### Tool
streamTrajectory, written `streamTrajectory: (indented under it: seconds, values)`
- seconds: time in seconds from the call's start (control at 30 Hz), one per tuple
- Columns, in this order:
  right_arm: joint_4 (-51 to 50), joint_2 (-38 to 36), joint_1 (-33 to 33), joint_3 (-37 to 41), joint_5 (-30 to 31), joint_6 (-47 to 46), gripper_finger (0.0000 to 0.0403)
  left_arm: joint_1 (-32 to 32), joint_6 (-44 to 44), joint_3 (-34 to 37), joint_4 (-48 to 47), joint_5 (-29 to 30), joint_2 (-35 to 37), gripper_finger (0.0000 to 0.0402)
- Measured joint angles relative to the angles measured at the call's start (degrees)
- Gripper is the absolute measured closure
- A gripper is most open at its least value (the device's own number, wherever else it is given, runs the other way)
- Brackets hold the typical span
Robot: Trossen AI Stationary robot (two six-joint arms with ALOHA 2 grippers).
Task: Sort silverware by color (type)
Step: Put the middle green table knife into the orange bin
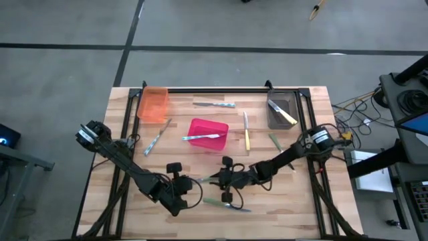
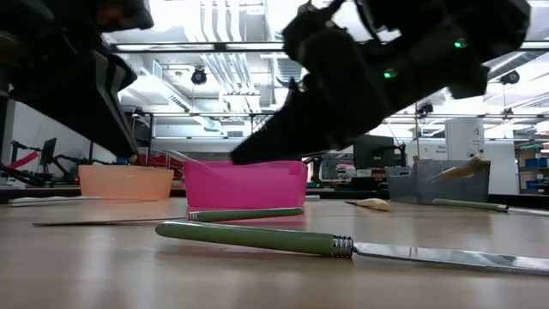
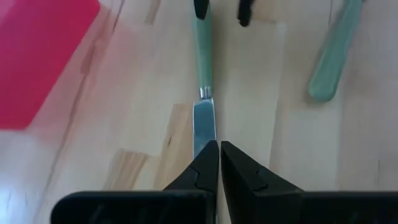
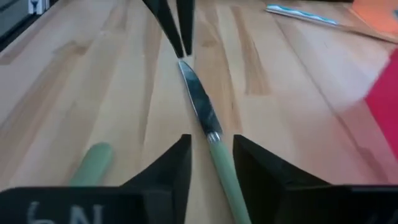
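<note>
Centrally: both grippers meet over one green knife point(image 4: 208, 134) lying flat on the desk point(image 1: 294, 194), near its front middle.
Left gripper point(image 3: 219, 149): fingers pressed together, tips at the knife's blade end; whether they touch it cannot be told.
Right gripper point(image 4: 211, 149): fingers spread, standing either side of the green handle, not squeezing it.
High view only: whole layout. Red bin point(image 1: 208, 134) mid-desk with a blue utensil point(image 1: 202, 136) across it; orange bin point(image 1: 153, 104) at the far left; grey bin point(image 1: 281, 111) at the far right holding a yellow utensil point(image 1: 284, 115). Loose pieces: a blue one point(image 1: 215, 104) at the far edge, another point(image 1: 156, 138) beside the orange bin, a yellow one point(image 1: 247, 132) right of the red bin, a green one point(image 1: 274, 140) nearer the right arm, a second green knife point(image 1: 227, 204) near the front edge.
Low view only: that front knife point(image 2: 343, 247) lies flat; another green handle point(image 2: 244, 215) lies behind it.
Wrist views only: finger positions against the knife, which the high view hides under the arms.
Cut off: a second green handle point(image 3: 333, 53) runs out of the left wrist picture.
Hard to make out: utensil types in the high view.
</note>
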State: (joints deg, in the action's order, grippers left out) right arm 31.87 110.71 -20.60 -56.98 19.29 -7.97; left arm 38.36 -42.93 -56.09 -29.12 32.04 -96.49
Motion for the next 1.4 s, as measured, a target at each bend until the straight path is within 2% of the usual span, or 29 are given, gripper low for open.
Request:
streamTrajectory:
  seconds: [0.17,0.3,0.6,0.73,0.93,1.17,1.4]
  values:
    - [-2.45,3.19,0.66,-4.37,-0.46,3.02,0.0240,0.79,-4.25,1.35,0.00,-0.13,0.00,0.0402]
    - [-4.81,5.49,1.78,-6.95,-3.53,4.48,0.0216,0.97,-7.22,3.14,0.03,-0.20,0.00,0.0402]
    - [-5.63,10.14,5.26,-9.32,-8.82,2.47,0.0209,0.97,-9.87,7.50,2.95,-0.84,0.00,0.0402]
    - [-4.85,11.66,5.71,-9.10,-9.26,1.36,0.0211,0.97,-10.51,10.11,6.43,-2.20,0.00,0.0402]
    - [-4.72,14.27,5.75,-8.90,-8.84,1.58,0.0253,0.97,-11.61,12.08,9.68,-2.13,0.00,0.0402]
    - [-4.35,17.47,5.86,-8.72,-8.97,1.99,0.0364,0.97,-11.63,11.57,9.47,-2.35,0.25,0.0402]
    - [-2.84,16.33,5.30,-8.21,-10.80,1.91,0.0365,0.99,-11.04,9.32,6.33,-1.46,3.30,0.0402]
